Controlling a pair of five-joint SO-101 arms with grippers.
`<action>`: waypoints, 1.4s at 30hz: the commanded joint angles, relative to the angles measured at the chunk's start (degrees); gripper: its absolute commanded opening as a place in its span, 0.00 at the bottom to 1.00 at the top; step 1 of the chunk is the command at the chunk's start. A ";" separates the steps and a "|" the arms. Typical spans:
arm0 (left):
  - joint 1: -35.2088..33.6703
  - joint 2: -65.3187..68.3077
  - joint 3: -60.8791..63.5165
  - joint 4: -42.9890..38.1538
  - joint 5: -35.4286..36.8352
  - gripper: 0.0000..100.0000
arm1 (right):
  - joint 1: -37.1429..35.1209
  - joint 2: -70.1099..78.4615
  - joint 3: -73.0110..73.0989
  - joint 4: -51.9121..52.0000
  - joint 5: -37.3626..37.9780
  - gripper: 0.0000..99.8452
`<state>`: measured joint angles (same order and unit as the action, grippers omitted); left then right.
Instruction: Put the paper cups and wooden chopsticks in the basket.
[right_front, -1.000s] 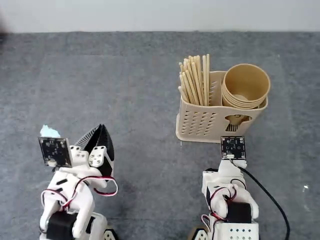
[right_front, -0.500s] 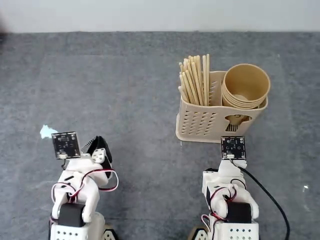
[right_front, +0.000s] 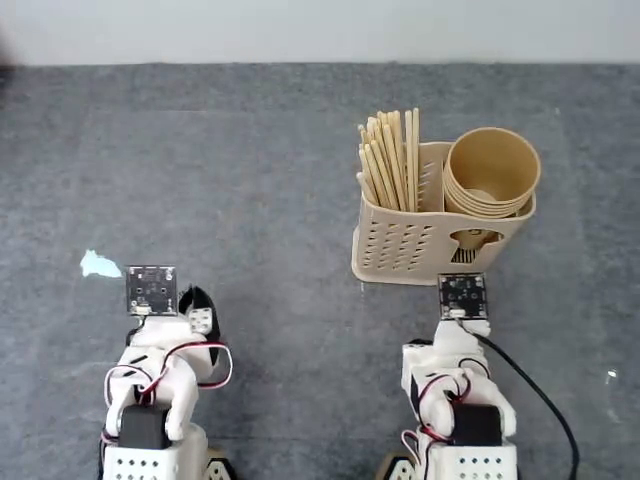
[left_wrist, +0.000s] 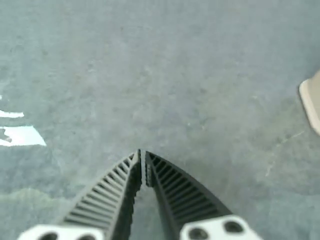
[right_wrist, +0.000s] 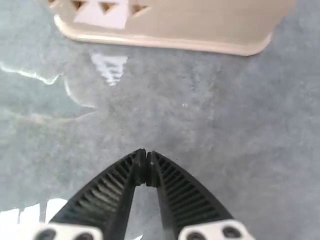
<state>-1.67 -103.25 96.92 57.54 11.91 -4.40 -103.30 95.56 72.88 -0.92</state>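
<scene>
A beige perforated basket (right_front: 400, 250) stands on the grey mat at right centre. Its left compartment holds a bundle of wooden chopsticks (right_front: 390, 160) standing upright; its right compartment holds a stack of paper cups (right_front: 492, 172). My left gripper (left_wrist: 142, 159) is shut with nothing in it, low over the bare mat near the front left, and its arm (right_front: 155, 340) is folded back. My right gripper (right_wrist: 145, 161) is also shut and empty, just in front of the basket's base (right_wrist: 165, 30). The right arm (right_front: 458, 380) sits folded at the front right.
A small pale blue scrap (right_front: 98, 264) lies on the mat left of the left arm, also seen as a light patch (left_wrist: 20, 136). A black cable (right_front: 545, 400) runs from the right arm toward the front edge. The mat's far and left areas are open.
The left arm has swung right and drawn back toward its base, its gripper tucking in. The right arm, basket, cups and chopsticks have not moved.
</scene>
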 joint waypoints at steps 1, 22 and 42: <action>-0.18 -0.70 -0.48 3.43 -1.05 0.01 | -4.00 -0.57 0.88 1.45 -0.44 0.01; -0.18 -0.88 -0.48 14.59 -0.88 0.01 | -6.64 -0.57 0.88 1.98 -0.09 0.01; 0.18 -0.88 -0.48 14.59 -0.79 0.01 | -6.73 -0.57 0.88 1.98 -0.09 0.01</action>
<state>-1.58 -103.25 96.92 71.96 11.12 -10.81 -103.30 95.56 74.46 -0.92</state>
